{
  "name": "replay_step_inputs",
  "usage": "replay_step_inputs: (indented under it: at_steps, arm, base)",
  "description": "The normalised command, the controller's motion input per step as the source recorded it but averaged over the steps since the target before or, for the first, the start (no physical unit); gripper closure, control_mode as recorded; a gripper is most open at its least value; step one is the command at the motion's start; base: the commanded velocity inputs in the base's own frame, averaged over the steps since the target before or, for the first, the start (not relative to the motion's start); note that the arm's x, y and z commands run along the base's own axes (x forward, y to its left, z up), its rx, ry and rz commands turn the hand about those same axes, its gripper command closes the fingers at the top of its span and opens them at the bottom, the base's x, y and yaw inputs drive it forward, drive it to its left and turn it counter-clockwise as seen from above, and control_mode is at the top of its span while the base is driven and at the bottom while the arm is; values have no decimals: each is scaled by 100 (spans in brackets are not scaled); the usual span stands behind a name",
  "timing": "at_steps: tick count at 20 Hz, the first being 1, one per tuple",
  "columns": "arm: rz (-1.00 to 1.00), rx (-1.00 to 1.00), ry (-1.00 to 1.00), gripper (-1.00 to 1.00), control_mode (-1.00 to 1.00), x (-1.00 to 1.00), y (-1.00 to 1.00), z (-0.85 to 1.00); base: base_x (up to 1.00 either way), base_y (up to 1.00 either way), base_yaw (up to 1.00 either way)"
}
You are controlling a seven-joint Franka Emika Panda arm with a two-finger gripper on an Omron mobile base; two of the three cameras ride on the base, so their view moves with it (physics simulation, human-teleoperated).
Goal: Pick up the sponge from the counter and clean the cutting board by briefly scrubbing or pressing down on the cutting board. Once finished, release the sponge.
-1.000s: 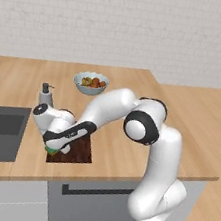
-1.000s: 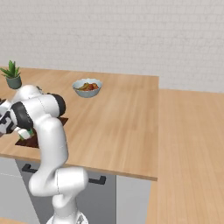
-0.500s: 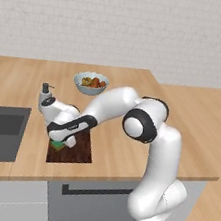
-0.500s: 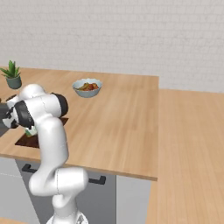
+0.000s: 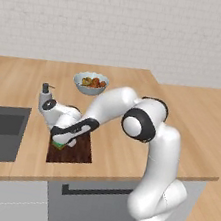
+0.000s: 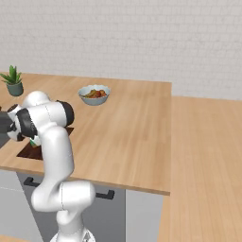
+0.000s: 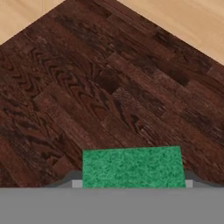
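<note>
Gripper [image 5: 59,144] clamping sponge [image 7: 132,167] (green top), on cutting board [image 7: 87,87]

sponge [image 7: 132,167] lower part cut off, cutting board [image 7: 109,96] edges cropped

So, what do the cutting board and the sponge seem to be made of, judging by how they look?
The cutting board looks like dark reddish-brown wood with a matt finish: wavy grain and plank-like seams run across it. The sponge shows a green, speckled, rough-looking top, which suggests a fibrous scouring layer, though the rendering leaves that open. The gripper holds it against the board.
</note>
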Motion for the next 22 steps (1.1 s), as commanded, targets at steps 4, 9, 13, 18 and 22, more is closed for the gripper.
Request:
replay_step_inputs:
  at_steps: [4,9,13,18,22]
  arm:
    - [0,0,-2,100,-100,47,-28,-10]
    - [0,0,0,100,-100,48,-24,-17]
    - [0,-1,0,100,-100,56,-21,-35]
    - [0,-1,0,100,-100,57,-29,-28]
    - [0,0,-3,100,-100,46,-30,-23]
  base:
    - [0,0,0]
    - [0,0,0]
    - [0,0,0]
    - [0,0,0]
    - [0,0,0]
